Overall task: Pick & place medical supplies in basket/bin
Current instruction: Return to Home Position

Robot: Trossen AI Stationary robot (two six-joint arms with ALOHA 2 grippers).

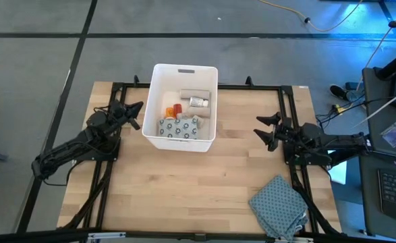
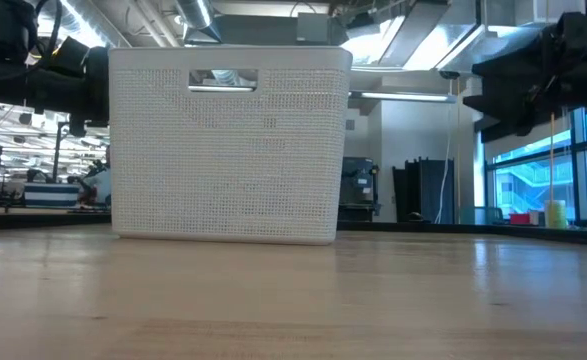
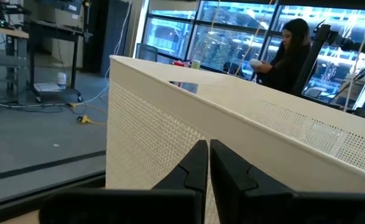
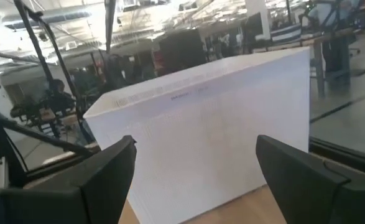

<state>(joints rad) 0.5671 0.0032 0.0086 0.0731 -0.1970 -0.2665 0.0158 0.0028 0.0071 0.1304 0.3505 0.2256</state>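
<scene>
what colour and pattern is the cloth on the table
The cloth is grey-teal with a small repeating pattern, best seen in the high view.

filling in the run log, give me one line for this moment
left gripper shut, beside bin | right gripper open, empty, apart from bin | supplies in bin | cloth on table

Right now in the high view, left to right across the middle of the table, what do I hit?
left claw → white bin → right claw
</scene>
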